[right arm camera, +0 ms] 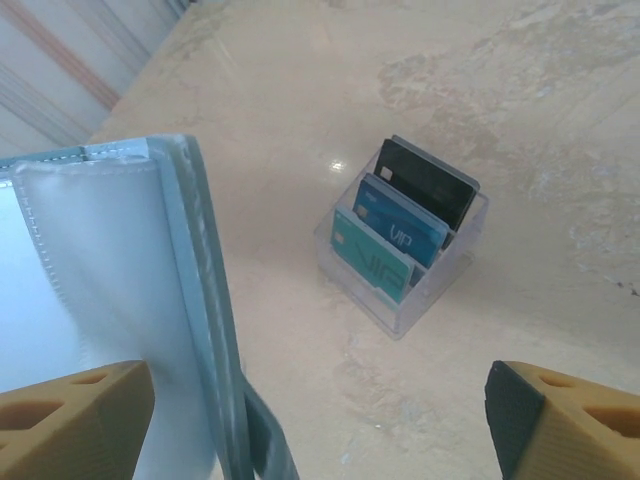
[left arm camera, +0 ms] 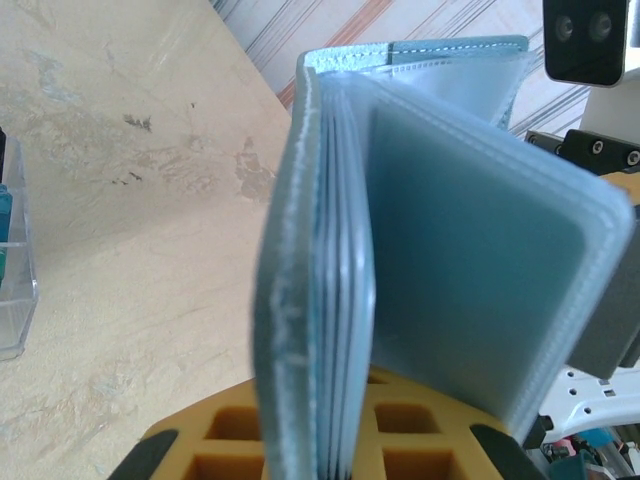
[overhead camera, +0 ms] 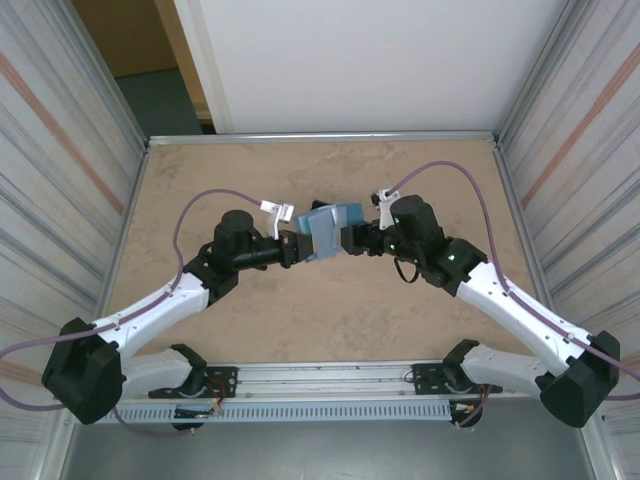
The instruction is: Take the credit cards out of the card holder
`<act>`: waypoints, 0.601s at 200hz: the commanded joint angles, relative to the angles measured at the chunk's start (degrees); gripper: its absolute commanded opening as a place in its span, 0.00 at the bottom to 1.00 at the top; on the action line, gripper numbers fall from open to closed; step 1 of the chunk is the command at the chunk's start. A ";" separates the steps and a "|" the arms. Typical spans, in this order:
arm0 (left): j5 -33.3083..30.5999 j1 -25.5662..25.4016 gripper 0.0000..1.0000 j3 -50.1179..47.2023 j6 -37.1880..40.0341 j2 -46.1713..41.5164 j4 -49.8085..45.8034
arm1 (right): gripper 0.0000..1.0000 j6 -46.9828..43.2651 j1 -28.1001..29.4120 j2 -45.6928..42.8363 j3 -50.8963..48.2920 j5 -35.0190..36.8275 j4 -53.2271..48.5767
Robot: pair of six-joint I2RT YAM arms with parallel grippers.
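Beige marbled tabletop [overhead camera: 300, 330], ribbed walls [overhead camera: 60, 150]: left gripper [overhead camera: 293, 246] is clenched on the card holder [overhead camera: 325, 232], held upright above mid-table; right gripper [overhead camera: 350, 240] is spread and empty beside its open flap. Three credit cards [right arm camera: 405, 232] stand in a clear tray [right arm camera: 400, 310]; whether any remain pocketed cannot be told. Advise pinching a card edge only, clear of lining, drawing straight out.

The card holder [right arm camera: 110, 300] stands open at the view's left, pale lining showing, beside one pad of the wide-spread right gripper [right arm camera: 315, 425]. On the table [right arm camera: 520, 120] beyond, a clear tray [right arm camera: 405, 300] holds three standing credit cards [right arm camera: 395, 235] (teal, blue, black).
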 commanded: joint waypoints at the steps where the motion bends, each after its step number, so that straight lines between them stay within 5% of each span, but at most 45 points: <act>1: 1.74 0.75 0.00 1.28 -0.75 -0.63 2.37 | 0.89 1.40 -1.62 -3.31 -0.98 -2.39 -0.31; 33: 1.65 1.37 0.00 1.03 -0.84 -0.67 2.23 | 1.00 1.75 -3.76 -8.29 -3.40 -6.54 1.79; 120: 1.74 1.68 0.00 1.15 -0.93 -0.18 2.40 | 0.99 -0.88 -1.25 -7.12 -3.57 -11.19 2.22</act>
